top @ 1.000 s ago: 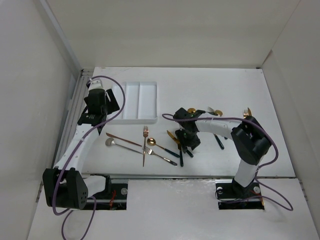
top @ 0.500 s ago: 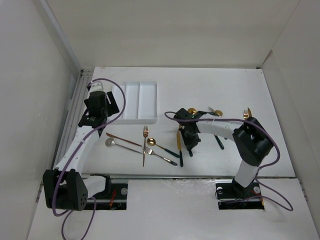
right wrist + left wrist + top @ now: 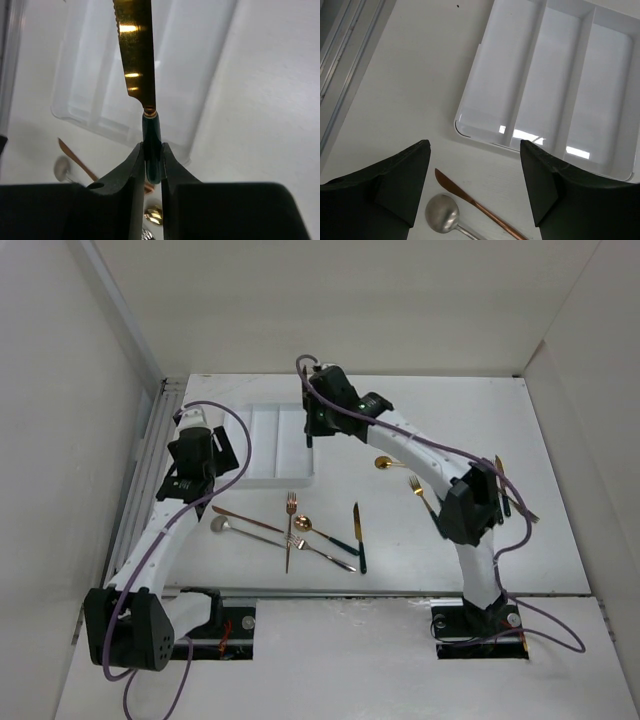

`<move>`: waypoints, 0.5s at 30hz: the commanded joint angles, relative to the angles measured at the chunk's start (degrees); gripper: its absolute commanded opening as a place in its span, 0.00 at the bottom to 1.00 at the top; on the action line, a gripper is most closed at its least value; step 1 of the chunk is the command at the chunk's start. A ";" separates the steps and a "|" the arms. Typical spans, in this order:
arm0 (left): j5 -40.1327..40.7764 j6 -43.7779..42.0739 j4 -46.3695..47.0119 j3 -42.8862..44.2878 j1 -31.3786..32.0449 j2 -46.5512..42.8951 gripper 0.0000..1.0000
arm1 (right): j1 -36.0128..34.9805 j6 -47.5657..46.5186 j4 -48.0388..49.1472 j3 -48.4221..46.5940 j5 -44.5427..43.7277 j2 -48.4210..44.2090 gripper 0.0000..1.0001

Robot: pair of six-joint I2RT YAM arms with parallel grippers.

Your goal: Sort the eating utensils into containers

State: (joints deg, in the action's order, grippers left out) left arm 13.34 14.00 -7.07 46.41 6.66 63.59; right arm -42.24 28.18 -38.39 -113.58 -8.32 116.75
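The white three-compartment tray (image 3: 268, 445) lies at the back left, and its compartments look empty in the left wrist view (image 3: 545, 85). My right gripper (image 3: 312, 428) hangs over the tray's right side. In the right wrist view it (image 3: 152, 150) is shut on the dark green handle of a gold knife (image 3: 135, 50), whose blade points out over the tray (image 3: 95, 75). My left gripper (image 3: 474, 150) is open and empty, above the table just in front of the tray. Below it lie a copper knife (image 3: 470, 200) and a silver spoon (image 3: 442, 215).
Loose utensils lie on the front middle of the table: a rose fork (image 3: 290, 530), a gold spoon with a green handle (image 3: 320, 532), a silver fork (image 3: 322, 553) and a green-handled gold knife (image 3: 357, 535). A gold spoon (image 3: 384, 462) and a gold fork (image 3: 419, 490) lie further right.
My right gripper has lifted the green-handled gold knife from the cluster at the table's middle and carried it back and left to over the tray. The left arm has barely moved.
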 commanded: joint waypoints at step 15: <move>3.09 0.94 3.73 -2.91 0.11 -3.48 0.71 | 1.28 7.67 0.60 -12.02 12.44 19.83 0.04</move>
State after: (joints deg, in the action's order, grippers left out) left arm 15.38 14.15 -5.45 43.81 6.66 61.19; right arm -41.60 34.85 -40.75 -124.22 1.58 138.28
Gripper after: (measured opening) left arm 0.706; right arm 0.178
